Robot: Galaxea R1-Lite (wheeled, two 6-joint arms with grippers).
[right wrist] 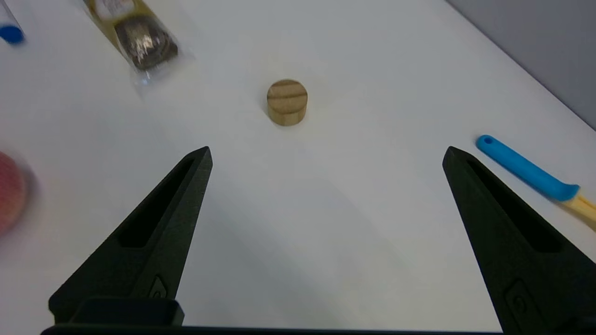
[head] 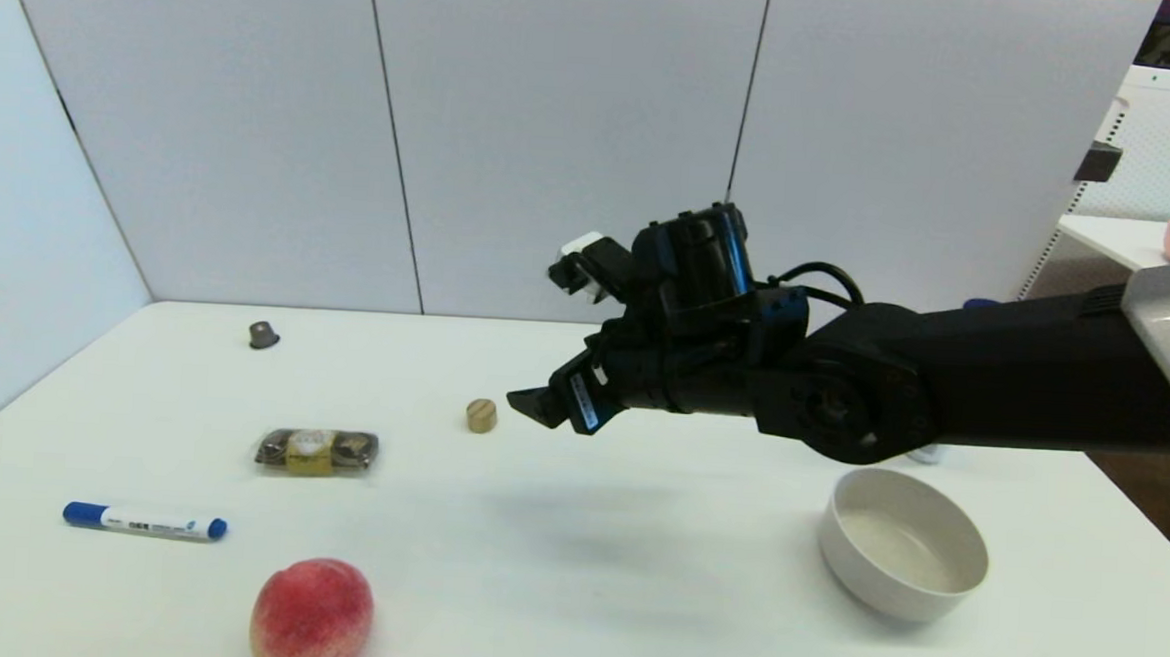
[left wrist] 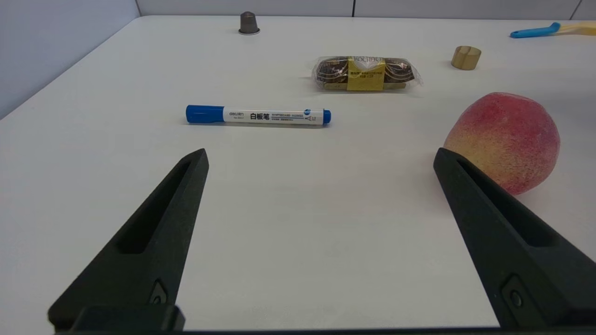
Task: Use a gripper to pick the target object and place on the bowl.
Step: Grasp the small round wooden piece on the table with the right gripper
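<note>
The small tan wooden cylinder (head: 481,415) stands on the white table near its middle; it also shows in the right wrist view (right wrist: 287,102) and the left wrist view (left wrist: 465,57). My right gripper (head: 541,406) hangs above the table just right of the cylinder, open and empty, with the cylinder ahead of its wide-apart fingers (right wrist: 326,151). The beige-white bowl (head: 902,557) sits empty at the front right, below the right arm. My left gripper (left wrist: 320,156) is open and empty, low over the table's front left; it does not show in the head view.
A peach (head: 312,617) lies at the front, a blue-capped whiteboard marker (head: 144,521) to its left, a wrapped chocolate pack (head: 317,450) left of the cylinder, a dark grey capsule (head: 263,335) at the back left. A blue-handled tool (right wrist: 526,173) lies behind the right arm.
</note>
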